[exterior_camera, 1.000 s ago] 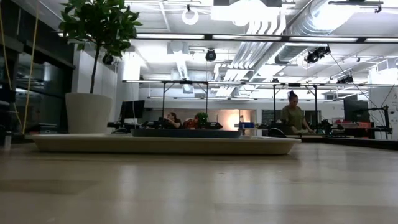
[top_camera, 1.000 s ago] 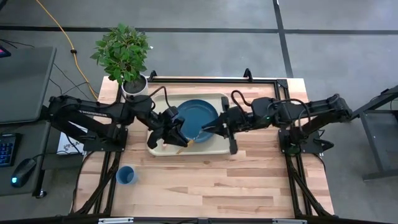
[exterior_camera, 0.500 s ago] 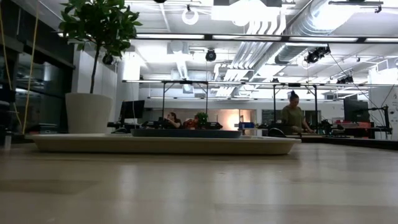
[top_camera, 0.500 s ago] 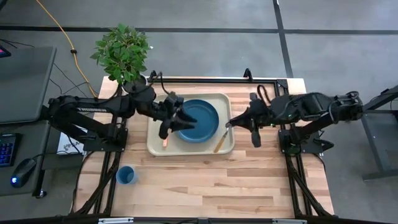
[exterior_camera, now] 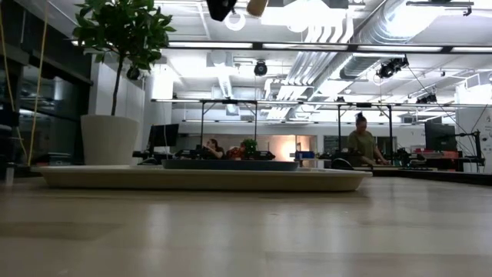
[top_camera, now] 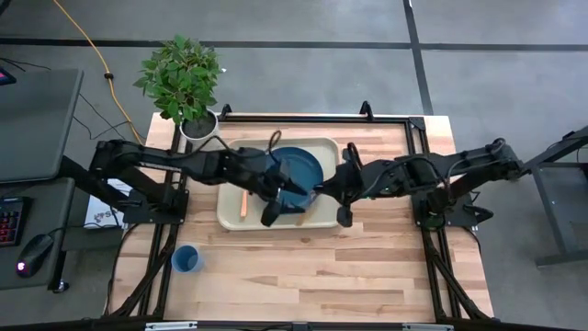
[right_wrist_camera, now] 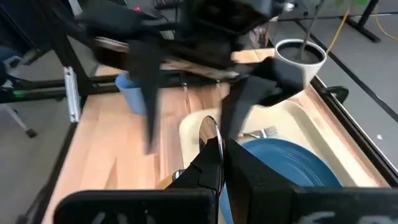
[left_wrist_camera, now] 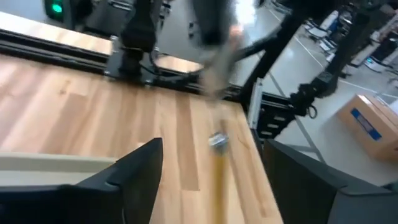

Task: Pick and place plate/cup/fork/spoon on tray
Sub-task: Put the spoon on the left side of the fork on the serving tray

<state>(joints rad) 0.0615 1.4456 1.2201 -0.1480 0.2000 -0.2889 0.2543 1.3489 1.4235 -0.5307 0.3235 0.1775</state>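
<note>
High view first: the large round dark-blue plate (top_camera: 301,163) is being carried by the big beige rectangular tray (top_camera: 230,221), and the little fork with metal tines and a tan-orange handle (top_camera: 242,203) is lying on the tray just beside the plate, so those two are being counted as done.

The small spoon with the shiny silver bowl and orange handle (right_wrist_camera: 208,132) is being pinched tight in the right gripper (right_wrist_camera: 217,148), which is being held over the tray's right side near the plate rim. That one is being judged as mid-delivery, not yet set down.

The left gripper (top_camera: 278,199) is being held over the tray too, fingers spread wide. Nothing seems to be gripped in it, though its wrist view is smeared, so that is only probably right.

The small blue cylindrical cup (top_camera: 186,259) is sitting on the wooden table (top_camera: 367,267), well apart from the tray. So spoon, then cup, are being left to do.
</note>
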